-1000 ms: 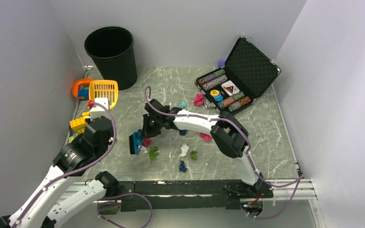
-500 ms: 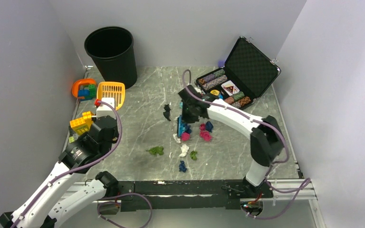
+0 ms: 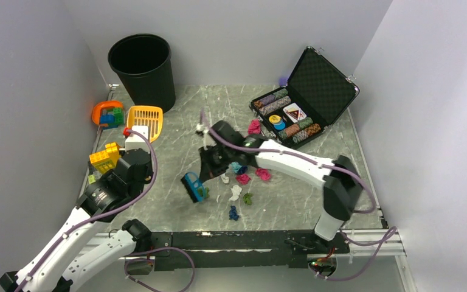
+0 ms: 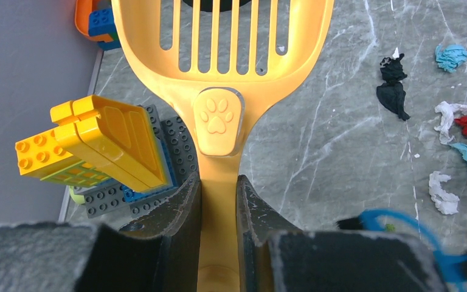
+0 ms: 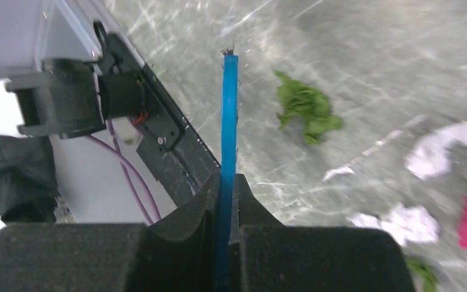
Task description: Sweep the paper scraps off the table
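Paper scraps lie mid-table: pink [image 3: 243, 179], teal [image 3: 237, 167], white [image 3: 235, 193], green [image 3: 247, 198], blue [image 3: 234, 213], another pink [image 3: 254, 126] by the case. My right gripper [image 3: 202, 173] is shut on a blue brush [image 3: 193, 187], whose head is at a green scrap [image 5: 307, 106]. The right wrist view shows the brush [image 5: 228, 121] edge-on between the jaws of that gripper [image 5: 225, 182]. My left gripper [image 4: 219, 182] is shut on the handle of a yellow slotted scoop [image 4: 219, 73], at the table's [image 3: 170, 164] left side [image 3: 132, 139].
A black bin [image 3: 142, 70] stands at the back left. An open black case of poker chips [image 3: 304, 97] is at the back right. Yellow toy bricks [image 3: 102, 158] and an orange holder with bricks [image 3: 106, 113] sit along the left edge. A metal rail [image 3: 249, 238] runs along the near edge.
My right gripper swung the brush right toward the chip case, then back left and nearer to the green scrap; several scraps shifted. My left gripper moved slightly and still holds the scoop.
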`<act>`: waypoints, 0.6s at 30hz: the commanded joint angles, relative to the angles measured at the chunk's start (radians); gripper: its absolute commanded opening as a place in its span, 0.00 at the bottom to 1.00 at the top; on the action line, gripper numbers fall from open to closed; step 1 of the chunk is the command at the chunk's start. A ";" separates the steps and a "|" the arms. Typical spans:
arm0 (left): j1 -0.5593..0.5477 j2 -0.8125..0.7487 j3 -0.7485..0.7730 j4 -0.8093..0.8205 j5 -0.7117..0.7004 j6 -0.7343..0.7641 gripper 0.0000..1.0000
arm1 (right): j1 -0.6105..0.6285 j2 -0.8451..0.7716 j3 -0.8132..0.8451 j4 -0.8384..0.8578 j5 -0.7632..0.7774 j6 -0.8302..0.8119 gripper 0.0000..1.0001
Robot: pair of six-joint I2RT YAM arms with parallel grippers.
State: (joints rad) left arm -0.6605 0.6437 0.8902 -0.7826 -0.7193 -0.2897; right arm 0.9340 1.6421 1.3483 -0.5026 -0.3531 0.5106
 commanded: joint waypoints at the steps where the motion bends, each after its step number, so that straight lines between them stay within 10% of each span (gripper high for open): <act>1: 0.007 -0.008 -0.003 0.042 0.022 0.017 0.00 | 0.088 0.165 0.114 -0.082 -0.045 -0.053 0.00; 18: 0.013 0.010 -0.013 0.049 0.082 0.025 0.00 | -0.062 0.084 0.167 -0.437 0.590 0.014 0.00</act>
State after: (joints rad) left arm -0.6548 0.6491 0.8749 -0.7685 -0.6643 -0.2752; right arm 0.9344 1.8236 1.4693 -0.7959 -0.0017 0.5411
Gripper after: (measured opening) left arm 0.258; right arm 0.097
